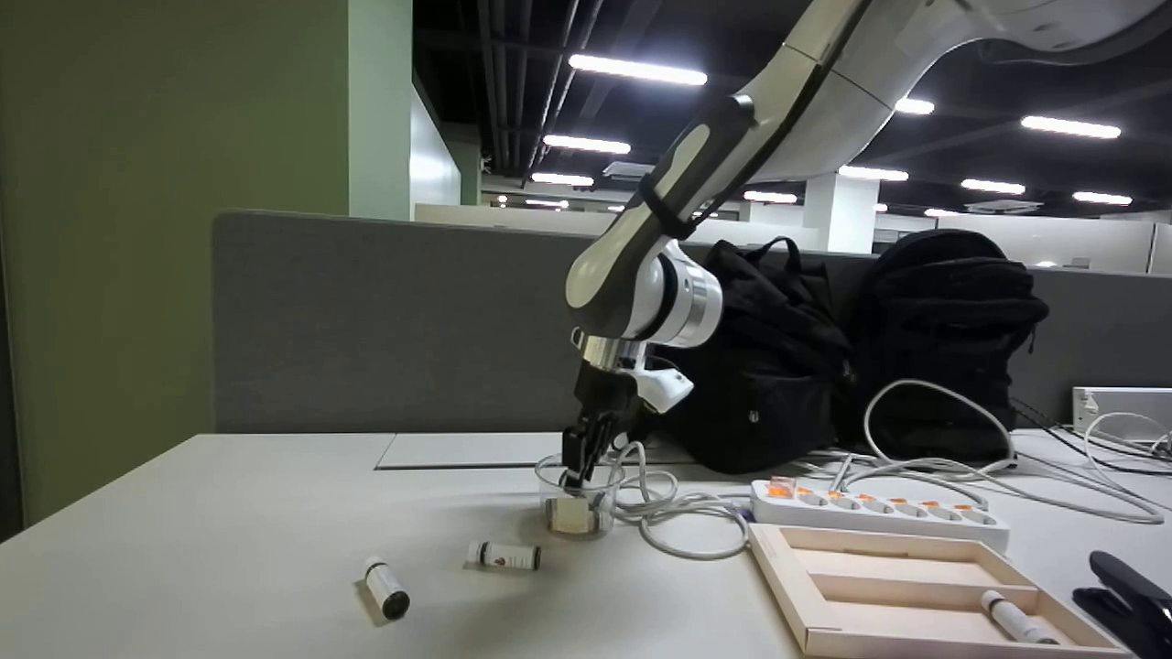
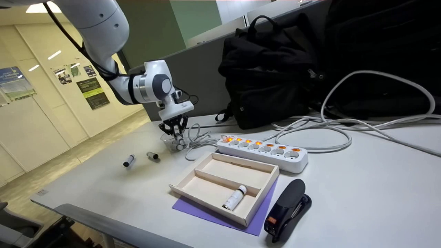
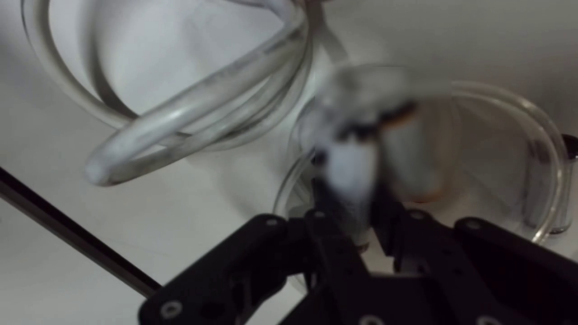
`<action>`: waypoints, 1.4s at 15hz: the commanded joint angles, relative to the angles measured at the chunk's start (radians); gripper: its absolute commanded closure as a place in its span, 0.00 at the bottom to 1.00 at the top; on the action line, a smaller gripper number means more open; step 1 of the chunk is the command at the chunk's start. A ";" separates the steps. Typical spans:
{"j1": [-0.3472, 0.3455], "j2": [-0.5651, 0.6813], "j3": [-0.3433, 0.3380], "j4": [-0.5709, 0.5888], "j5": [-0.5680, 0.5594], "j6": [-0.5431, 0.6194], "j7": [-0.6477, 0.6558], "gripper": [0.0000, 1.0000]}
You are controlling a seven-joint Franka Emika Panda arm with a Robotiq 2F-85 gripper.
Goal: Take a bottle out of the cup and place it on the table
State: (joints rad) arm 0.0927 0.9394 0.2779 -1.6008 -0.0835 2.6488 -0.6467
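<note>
One bottle (image 3: 352, 169) sits inside the cup (image 3: 526, 106), held in the pincer (image 3: 355, 195), whose jaws stand narrow against its sides, perhaps because that leaves room to lift it clear. A second bottle (image 3: 413, 153) shows, blurred, beside the jaws. Near the pincer, two loose bottles (image 1: 508, 556) lie on the table (image 1: 229, 549), likely the setting-down area.

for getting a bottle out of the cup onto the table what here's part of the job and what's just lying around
Part of the job:
gripper
cup
bottles inside the cup
table

Just lying about, it seems:
two loose bottles
wooden tray
bottle in the tray
purple sheet
stapler
power strip
white cables
black backpacks
</note>
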 commanded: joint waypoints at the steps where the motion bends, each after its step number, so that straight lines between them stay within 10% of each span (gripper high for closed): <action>1: -0.003 0.024 0.000 0.024 -0.006 -0.034 0.029 0.93; 11: -0.081 -0.240 0.103 -0.033 0.070 -0.242 -0.029 0.93; 17: -0.016 -0.290 0.116 -0.050 0.126 -0.428 -0.141 0.93; 21: 0.065 -0.325 0.056 -0.204 0.025 -0.351 -0.130 0.93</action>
State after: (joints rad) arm 0.1112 0.6713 0.3810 -1.6742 -0.0011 2.2338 -0.7755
